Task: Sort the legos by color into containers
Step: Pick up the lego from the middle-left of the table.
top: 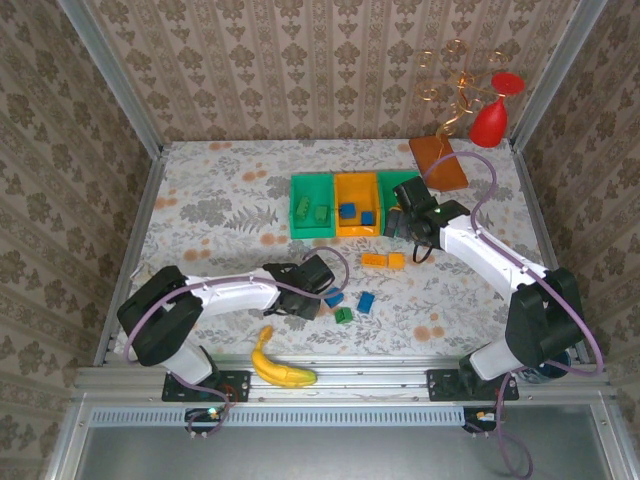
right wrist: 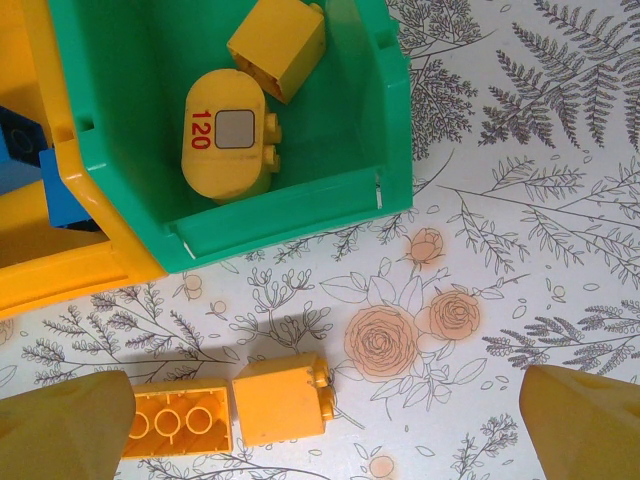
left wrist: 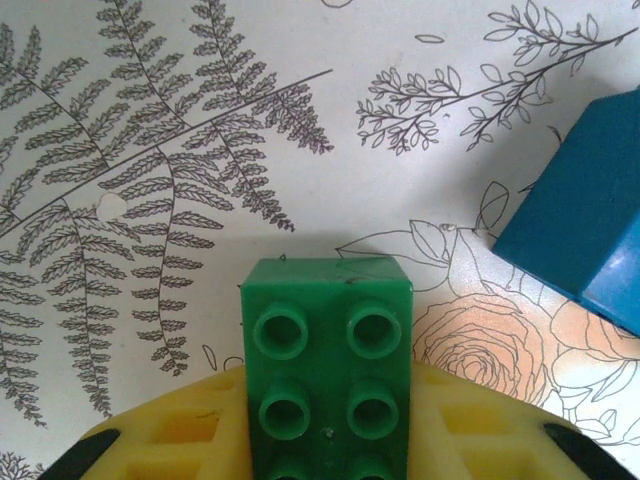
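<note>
My left gripper (left wrist: 327, 450) is shut on a green lego (left wrist: 327, 370), studs up, low over the table, with a blue lego (left wrist: 585, 230) close on its right. From above, the left gripper (top: 322, 290) sits by two blue legos (top: 333, 297) (top: 366, 301) and a green one (top: 343, 315). My right gripper (right wrist: 325, 440) is open above two orange legos (right wrist: 180, 420) (right wrist: 282, 398) on the table. Just beyond them, the right green container (right wrist: 390, 120) holds two orange pieces (right wrist: 228, 135). The orange container (top: 357, 228) holds blue legos, the left green container (top: 296, 205) green ones.
A yellow banana (top: 280, 368) lies at the near edge between the arm bases. A flat brown-orange board (top: 438, 160) and a red ornament (top: 490, 122) stand at the back right. Patterned walls close in the table's sides.
</note>
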Robot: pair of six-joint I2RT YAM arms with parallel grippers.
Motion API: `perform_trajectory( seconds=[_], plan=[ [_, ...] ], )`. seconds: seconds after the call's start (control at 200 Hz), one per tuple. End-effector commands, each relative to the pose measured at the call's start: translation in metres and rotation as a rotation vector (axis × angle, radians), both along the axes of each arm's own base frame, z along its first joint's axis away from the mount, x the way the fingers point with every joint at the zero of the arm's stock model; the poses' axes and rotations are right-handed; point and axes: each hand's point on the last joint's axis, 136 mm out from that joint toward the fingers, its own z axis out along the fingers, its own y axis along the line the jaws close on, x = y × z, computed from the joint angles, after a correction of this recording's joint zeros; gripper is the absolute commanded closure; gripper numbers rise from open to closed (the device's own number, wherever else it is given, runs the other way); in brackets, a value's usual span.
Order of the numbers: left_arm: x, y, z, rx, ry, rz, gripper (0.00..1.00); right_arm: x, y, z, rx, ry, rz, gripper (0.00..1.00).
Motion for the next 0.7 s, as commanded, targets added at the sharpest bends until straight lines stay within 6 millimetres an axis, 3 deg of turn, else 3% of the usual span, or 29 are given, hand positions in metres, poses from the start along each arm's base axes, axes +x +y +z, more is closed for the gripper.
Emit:
perform_trajectory(
  seconds=[0.0, 0.315, 0.695],
  plan=[
    [0.002, 0.004, -0.002, 0.0, 0.0, -0.001, 0.73, 0.002, 0.001, 0.011, 0.01, -0.026, -0.017, 0.0],
    [0.021, 0.004, 0.019, -0.028, -0.089, 0.022, 0.76, -0.002, -0.001, 0.018, 0.012, -0.044, -0.02, 0.0],
    [0.06, 0.005, 0.068, -0.087, -0.265, 0.061, 0.77, -0.009, 0.003, 0.015, 0.006, -0.041, -0.003, 0.0]
  ],
)
